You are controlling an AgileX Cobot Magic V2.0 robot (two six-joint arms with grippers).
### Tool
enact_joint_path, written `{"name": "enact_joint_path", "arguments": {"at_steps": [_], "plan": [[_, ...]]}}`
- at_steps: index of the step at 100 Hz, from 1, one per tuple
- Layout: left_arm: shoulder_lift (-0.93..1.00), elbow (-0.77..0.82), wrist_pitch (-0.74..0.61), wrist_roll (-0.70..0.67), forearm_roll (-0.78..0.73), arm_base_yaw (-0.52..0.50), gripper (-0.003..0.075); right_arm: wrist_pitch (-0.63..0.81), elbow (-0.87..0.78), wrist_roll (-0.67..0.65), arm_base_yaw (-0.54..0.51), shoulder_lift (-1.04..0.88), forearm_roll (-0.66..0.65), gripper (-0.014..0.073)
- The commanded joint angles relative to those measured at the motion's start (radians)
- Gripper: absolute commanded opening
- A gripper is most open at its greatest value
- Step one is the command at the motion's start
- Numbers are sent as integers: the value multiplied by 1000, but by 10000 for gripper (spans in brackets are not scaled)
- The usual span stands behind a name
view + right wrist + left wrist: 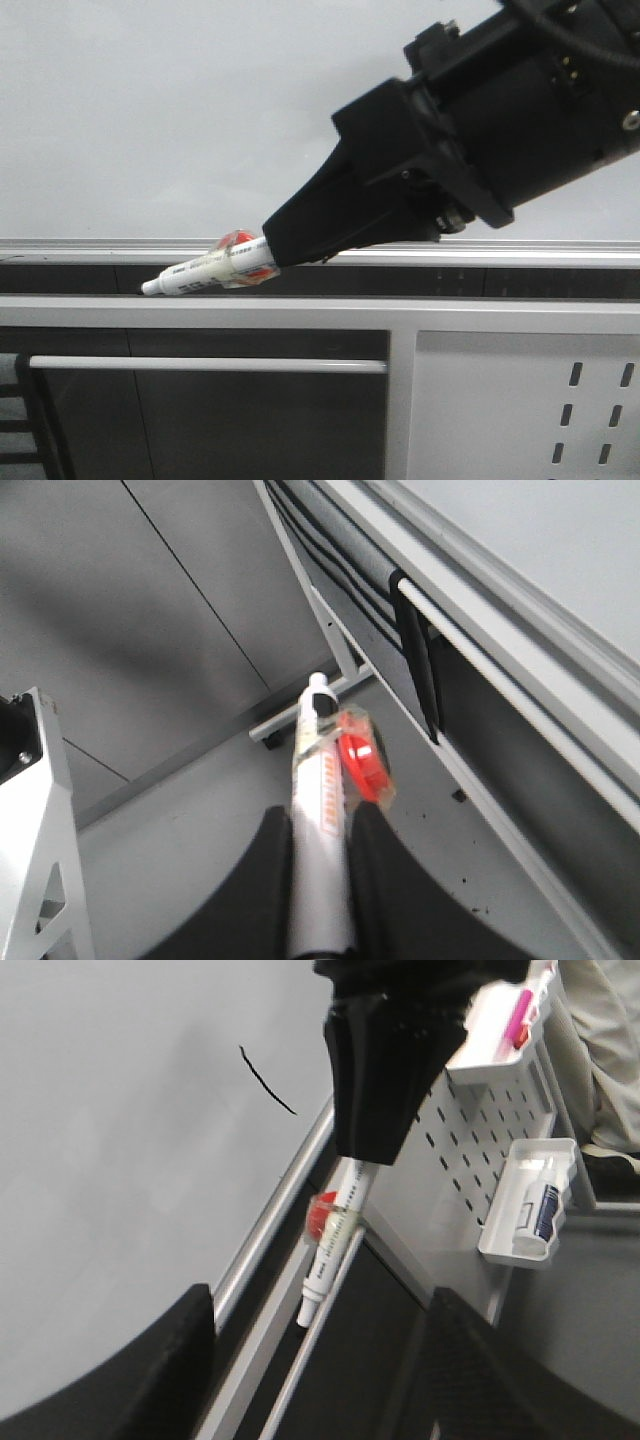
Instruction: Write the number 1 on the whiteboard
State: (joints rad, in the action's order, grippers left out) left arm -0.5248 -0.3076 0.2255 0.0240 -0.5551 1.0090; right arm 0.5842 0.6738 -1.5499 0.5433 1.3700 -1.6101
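Checked in the front view: right gripper (272, 245) reaching in from the upper right, closed tight on a white marker (205, 272) near its rear end. Marker tilted, tip pointing down and to the left into the dark channel under the silver rail (100, 247) of the whiteboard (150, 110). Cannot tell whether the tip touches anything. Translucent red tag (236, 243) fixed to the marker barrel, just ahead of the fingers.

Confirmed in the right wrist view: marker (318, 810) pinched between both dark fingers (262, 880), red tag (362, 760) beside the barrel.

Noted in the left wrist view: number 1 (268, 1082) drawn on the whiteboard (110, 1160) as a thin black, slightly curved stroke, above the rail (270, 1220) and near the right gripper (360, 1155), not touching it. Marker tip well apart from the stroke. Not visible in the front view.

Left gripper (322, 1300) spread wide, holding nothing, both fingers (110, 1380) low in its own view.

Also recorded: grey slotted panel (520, 400) below the board at the right; two white trays (530, 1205) hung on it.
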Motion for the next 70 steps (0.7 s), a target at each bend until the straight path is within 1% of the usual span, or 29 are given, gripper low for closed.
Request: {"name": "enact_joint_path", "arguments": {"at_steps": [1, 13, 17, 28, 38, 51, 64, 70], "plan": [[-48, -27, -46, -2, -33, 16, 434, 26, 47, -110, 0, -50, -71, -60], [-96, -30, -93, -2, -100, 16, 433, 31, 93, -283, 0, -59, -238, -60], [-112, -36, -95, -2, -110, 16, 433, 41, 104, -321, 0, -59, -245, -60], [-151, -61, -82, -4, -110, 16, 433, 77, 129, -323, -2, -59, -245, -60], [-184, -91, -74, -4, -122, 13, 433, 80, 140, -323, -2, -59, -245, -60], [-229, -127, -60, -4, -129, -27, 433, 97, 153, -341, -2, -59, -245, -60], [-285, -143, -106, -4, -138, -65, 433, 131, 169, -350, -2, -59, -245, -60], [-322, -151, -108, -4, -177, -66, 433, 137, 176, -352, -2, -59, -245, -60]]}}
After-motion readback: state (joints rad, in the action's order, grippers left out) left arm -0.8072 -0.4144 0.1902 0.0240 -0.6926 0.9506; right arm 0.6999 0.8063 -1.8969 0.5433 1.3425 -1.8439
